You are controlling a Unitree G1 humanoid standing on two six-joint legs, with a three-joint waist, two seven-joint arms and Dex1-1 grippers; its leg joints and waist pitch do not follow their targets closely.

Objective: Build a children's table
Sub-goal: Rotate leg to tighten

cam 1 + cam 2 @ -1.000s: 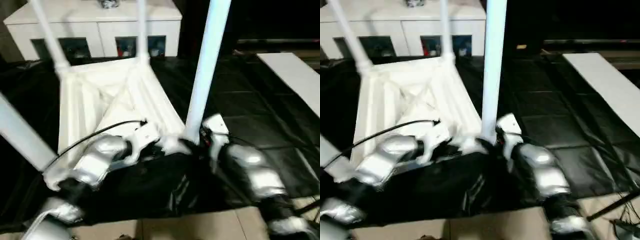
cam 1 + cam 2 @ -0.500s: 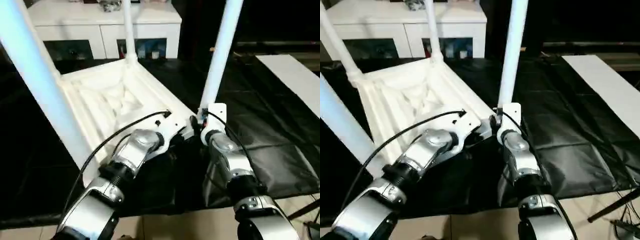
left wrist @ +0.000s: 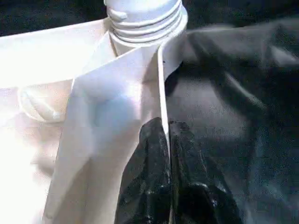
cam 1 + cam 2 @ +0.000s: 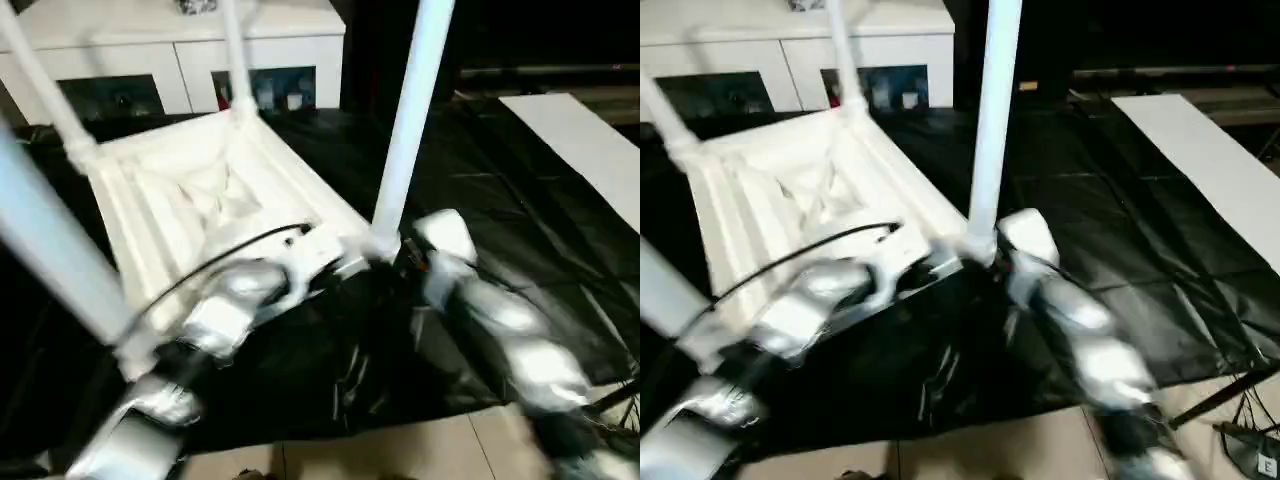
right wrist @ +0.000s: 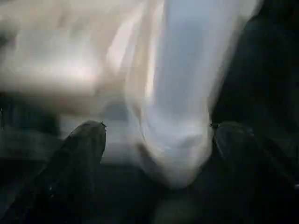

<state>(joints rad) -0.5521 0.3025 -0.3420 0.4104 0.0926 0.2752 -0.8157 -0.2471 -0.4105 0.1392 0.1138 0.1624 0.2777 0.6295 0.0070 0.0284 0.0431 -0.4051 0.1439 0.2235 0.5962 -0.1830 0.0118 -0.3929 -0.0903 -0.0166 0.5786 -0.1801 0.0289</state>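
The upright leg stands between the wide-spread right fingers, unclamped, while the left fingers pinch the tabletop rim.

Dim room, glare on white plastic, heavy motion blur across forearms and right wrist view.

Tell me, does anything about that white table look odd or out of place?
Yes: the table lies upside down on the black sheet, legs pointing up, ribbed underside showing. The left gripper pinches its edge wall by a corner socket. Nothing looks broken or spilled.
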